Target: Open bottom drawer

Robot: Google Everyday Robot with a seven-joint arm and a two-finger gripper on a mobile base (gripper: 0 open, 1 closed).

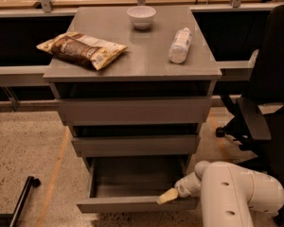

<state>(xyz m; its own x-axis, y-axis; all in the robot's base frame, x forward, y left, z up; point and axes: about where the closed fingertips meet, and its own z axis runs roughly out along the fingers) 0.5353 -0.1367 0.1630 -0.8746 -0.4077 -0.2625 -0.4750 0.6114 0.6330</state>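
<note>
Presently: bottom drawer [128,204], lowest tier of grey cabinet [142,56], standing well out. Claw [168,196] sits just behind its front panel, right end, placed, we judge, to pull it outward. Whether the claw is open or closed, we cannot tell.

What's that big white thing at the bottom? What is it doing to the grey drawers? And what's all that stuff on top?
The white thing is a robot's arm. At its tip is a small tan pincer, which it uses like a hand. The pincer is down at the right end of the bottom drawer, and that drawer is pulled out, so you can see its grey inside. The middle drawer and top drawer look pushed in. There is just one picture, from a camera looking down at the front of the grey cabinet. On top lie a bag of snacks, a white bowl and a plastic bottle on its side. The pincer carries nothing loose.
</note>
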